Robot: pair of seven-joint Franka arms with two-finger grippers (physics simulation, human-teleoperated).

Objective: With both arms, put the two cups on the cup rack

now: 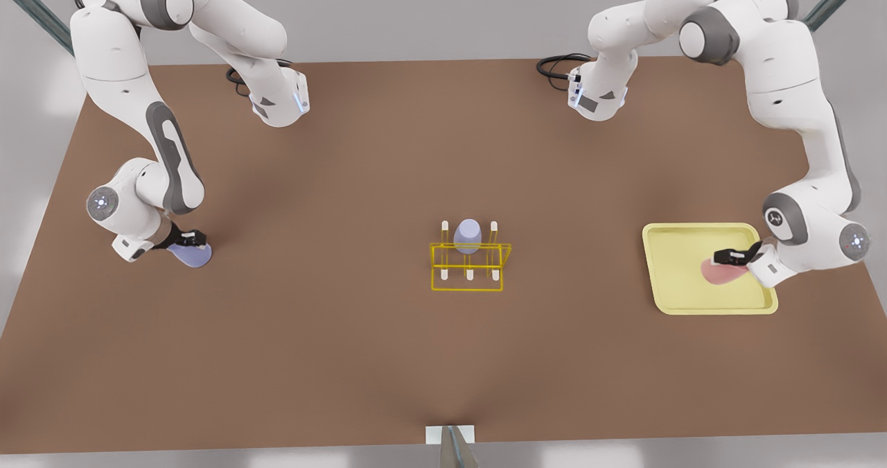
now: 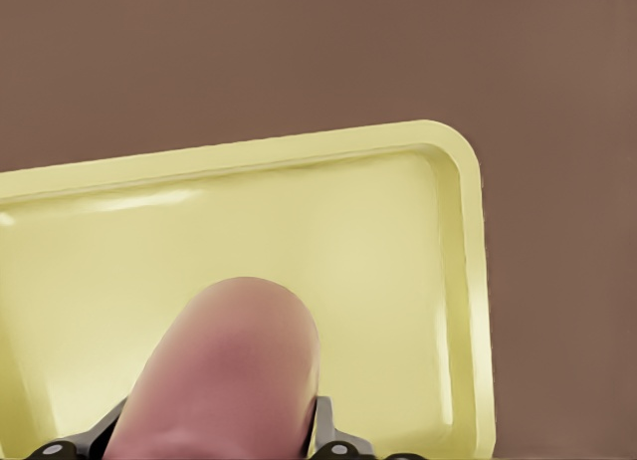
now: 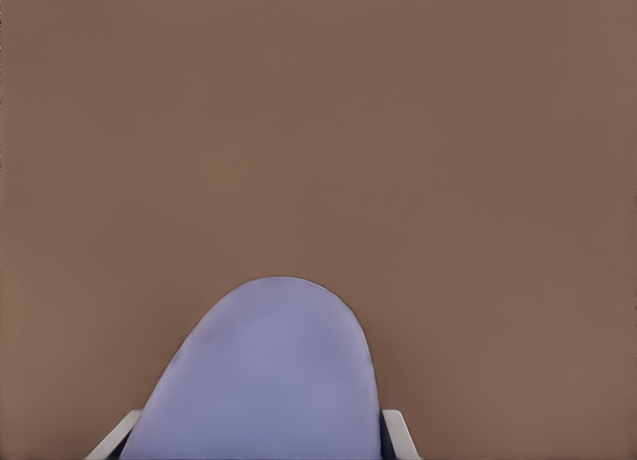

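The salmon pink cup (image 1: 721,272) (image 2: 224,370) lies tilted over the pale-yellow tray (image 1: 682,298), at the front view's right. My left gripper (image 1: 724,258) is shut on it, its fingers (image 2: 333,438) on either side of the cup. At the front view's left, the lavender-blue cup (image 1: 195,254) (image 3: 264,380) is tilted low over the brown table. My right gripper (image 1: 188,240) is shut on it, fingers (image 3: 400,432) flanking it. The bright-yellow wire cup rack (image 1: 485,248) stands mid-table between the arms, well apart from both grippers.
Another lavender cup (image 1: 468,236) sits upside down on a back peg of the rack, with white-tipped pegs free beside it. The tray's raised rim (image 2: 468,281) surrounds the pink cup. Open brown tabletop (image 1: 332,329) separates each arm from the rack.
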